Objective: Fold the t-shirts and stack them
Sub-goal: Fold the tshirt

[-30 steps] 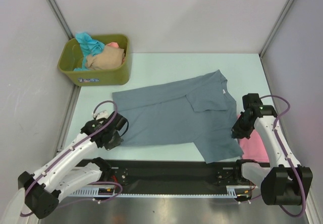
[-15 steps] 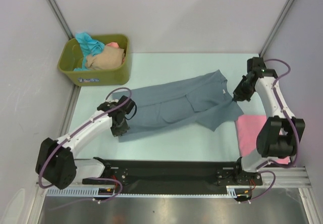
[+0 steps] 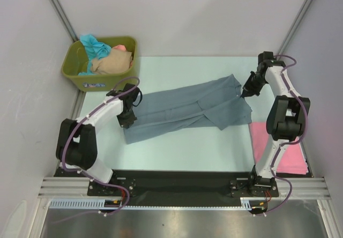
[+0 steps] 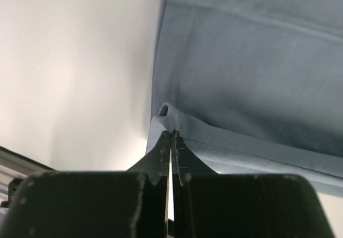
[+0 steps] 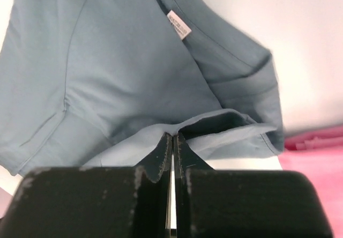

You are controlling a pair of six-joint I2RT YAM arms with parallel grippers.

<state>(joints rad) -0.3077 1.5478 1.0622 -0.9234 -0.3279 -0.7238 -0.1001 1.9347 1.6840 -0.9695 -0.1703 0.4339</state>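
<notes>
Slate grey-blue t-shirt (image 3: pixel 177 109) lies stretched across the middle of the table (image 3: pixel 177 69). Its cloth is pinched tight by the left gripper (image 4: pixel 171 134) toward the left edge and by the right gripper (image 5: pixel 172 137) near the right edge.

A robot lab cell — bare grey panels (image 3: pixel 187 13), aluminium framing (image 3: pixel 60 12), black mounting rail (image 3: pixel 177 180).

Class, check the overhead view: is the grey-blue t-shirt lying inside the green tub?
No, the grey-blue t-shirt lies stretched on the table, apart from the green tub.

Overhead; wrist close-ups, seemingly sharing t-shirt (image 3: pixel 182 109)
</notes>
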